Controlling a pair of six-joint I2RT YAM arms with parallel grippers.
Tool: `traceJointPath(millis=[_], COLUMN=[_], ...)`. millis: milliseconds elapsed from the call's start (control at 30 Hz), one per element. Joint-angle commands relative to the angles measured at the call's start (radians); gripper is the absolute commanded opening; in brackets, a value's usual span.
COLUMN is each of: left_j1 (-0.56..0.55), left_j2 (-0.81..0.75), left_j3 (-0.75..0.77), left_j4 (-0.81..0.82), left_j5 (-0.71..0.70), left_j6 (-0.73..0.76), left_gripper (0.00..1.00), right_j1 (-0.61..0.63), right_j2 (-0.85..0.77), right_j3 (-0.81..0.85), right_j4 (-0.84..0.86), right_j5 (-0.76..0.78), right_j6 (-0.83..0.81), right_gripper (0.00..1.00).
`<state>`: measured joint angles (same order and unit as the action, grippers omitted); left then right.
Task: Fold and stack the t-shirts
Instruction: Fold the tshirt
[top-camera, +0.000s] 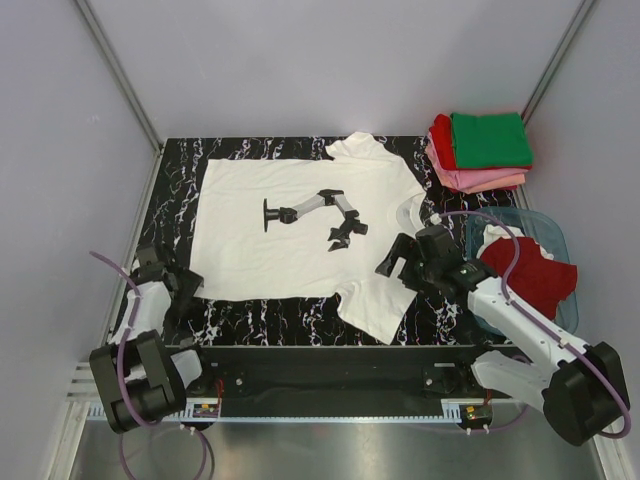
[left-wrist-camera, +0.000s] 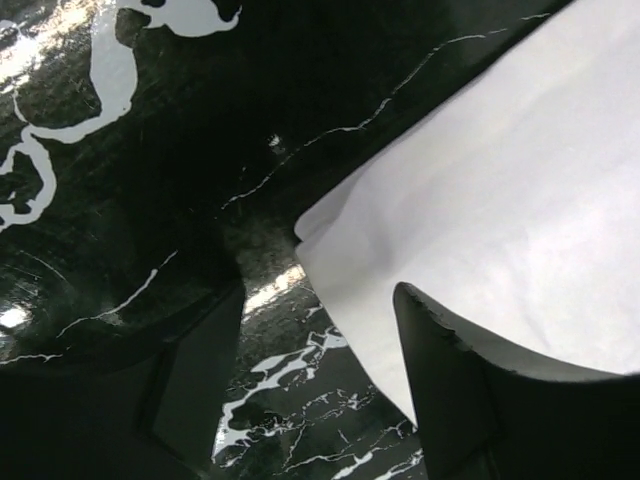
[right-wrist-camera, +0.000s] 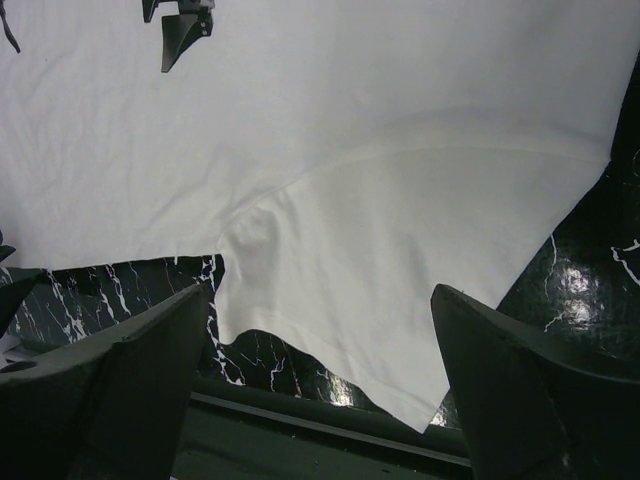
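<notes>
The white t-shirt (top-camera: 300, 225) is lying flat on the desk (top-camera: 175, 200). We are judging the first fold to be starting: the left hand (left-wrist-camera: 318, 300) is straddling its hem corner, spread; the right hand (right-wrist-camera: 320, 290) is hovering spread over a sleeve. Next, both are needing a clean pinch.

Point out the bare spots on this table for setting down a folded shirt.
Bare table runs left of the white t-shirt, plus a narrow strip between its near side and the front edge. The right side is crowded: right gripper, tub and folded stack. The left gripper crowds the near-left corner.
</notes>
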<state>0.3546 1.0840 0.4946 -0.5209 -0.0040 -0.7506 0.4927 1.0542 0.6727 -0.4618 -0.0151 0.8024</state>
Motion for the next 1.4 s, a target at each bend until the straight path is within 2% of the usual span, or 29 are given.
traceJointPath(millis=[0,200,233,300,400,533,567,733,900,1067,1100,1200,1233,1300,1367], left_j1=[0.0,-0.002,-0.002,-0.002,0.0,-0.002,0.0,0.0,0.0,0.0,0.0,0.0,-0.002,0.0,0.0], left_j2=[0.066,0.102,0.094,0.083,0.062,0.074,0.079,0.074,0.059,0.057,0.056,0.042,0.037,0.016,-0.007], left_j3=[-0.001,0.007,0.01,0.015,0.01,0.016,0.018,0.015,0.019,0.022,0.022,0.027,0.032,0.039,0.051], left_j4=[0.116,0.162,0.163,0.167,0.17,0.171,0.174,0.18,0.174,0.167,0.165,0.148,0.141,0.107,0.07], left_j5=[-0.044,-0.05,-0.051,-0.047,-0.041,-0.013,-0.007,-0.002,0.038,0.059,0.064,0.079,0.085,0.107,0.119], left_j6=[-0.009,-0.003,0.0,-0.001,-0.007,-0.003,-0.003,-0.004,-0.007,-0.019,-0.021,-0.021,-0.013,0.005,0.023], left_gripper=[0.63,0.31,0.14,0.01,0.0,0.0,0.0,0.0,0.0,0.0,0.0,0.0,0.0,0.0,0.0], right_j1=[0.0,0.0,0.001,0.0,0.001,0.038,0.059,0.109,0.135,0.17,0.178,0.182,0.182,0.182,0.182], right_j2=[-0.037,-0.118,-0.141,-0.161,-0.168,-0.149,-0.134,-0.008,0.073,0.197,0.204,0.207,0.184,0.144,0.103], right_j3=[0.019,-0.004,-0.022,-0.048,-0.102,-0.163,-0.166,-0.163,-0.165,-0.131,-0.131,-0.136,-0.145,-0.154,-0.157], right_j4=[-0.043,-0.196,-0.208,-0.236,-0.25,-0.222,-0.209,-0.152,-0.08,-0.063,-0.06,-0.052,-0.052,-0.058,-0.098], right_j5=[0.037,0.099,0.089,0.072,0.024,-0.048,-0.054,-0.062,-0.08,-0.062,-0.057,-0.052,-0.049,-0.043,-0.033], right_j6=[0.021,0.095,0.106,0.139,0.167,0.202,0.21,0.218,0.227,0.215,0.215,0.213,0.215,0.218,0.225], right_gripper=[1.0,1.0,1.0,1.0,0.98,0.89,0.83,0.77,0.59,0.51,0.47,0.23,0.11,0.0,0.0])
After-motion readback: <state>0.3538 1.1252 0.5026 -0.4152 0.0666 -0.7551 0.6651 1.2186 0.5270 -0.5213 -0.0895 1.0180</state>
